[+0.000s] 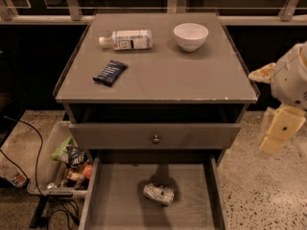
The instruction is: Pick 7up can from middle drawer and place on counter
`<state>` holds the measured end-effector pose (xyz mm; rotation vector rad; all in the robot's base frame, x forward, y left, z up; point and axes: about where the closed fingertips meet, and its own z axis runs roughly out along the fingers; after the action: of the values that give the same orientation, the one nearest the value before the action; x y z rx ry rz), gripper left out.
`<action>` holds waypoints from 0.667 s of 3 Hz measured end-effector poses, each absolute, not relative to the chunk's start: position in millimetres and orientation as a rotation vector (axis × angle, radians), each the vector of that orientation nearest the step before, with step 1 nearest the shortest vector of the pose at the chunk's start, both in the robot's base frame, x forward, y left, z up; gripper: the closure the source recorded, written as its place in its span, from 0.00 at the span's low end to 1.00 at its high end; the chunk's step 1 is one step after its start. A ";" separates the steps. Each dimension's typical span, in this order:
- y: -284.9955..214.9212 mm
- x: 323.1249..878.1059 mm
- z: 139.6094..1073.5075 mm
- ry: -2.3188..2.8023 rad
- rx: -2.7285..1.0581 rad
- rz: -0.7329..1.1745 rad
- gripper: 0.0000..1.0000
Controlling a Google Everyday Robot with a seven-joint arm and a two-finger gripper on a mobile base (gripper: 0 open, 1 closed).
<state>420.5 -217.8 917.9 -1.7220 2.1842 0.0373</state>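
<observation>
Silvery-white, green-printed 7up can (159, 193) lies on its side on the open grey middle drawer (194, 202) floor, below a knobbed grey drawer front (156, 137). The flat grey counter (168, 80) above bears a plastic bottle (125, 39), dark snack packet (110, 73) and white bowl (191, 36). The cream gripper (280, 131) hangs right of the cabinet, well apart from the can; it is open.

End effector (282, 128) at right edge, arm (293, 78) cut off; middle drawer (120, 198) front cropped by bottom edge.
</observation>
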 end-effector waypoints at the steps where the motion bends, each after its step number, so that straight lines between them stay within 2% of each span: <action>1: -213.3 408.7 876.7 2.110 -1.717 0.101 0.00; 2: -207.1 398.1 811.3 2.120 -1.703 0.162 0.00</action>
<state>398.1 -207.1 811.3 -1.7031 2.1199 0.1621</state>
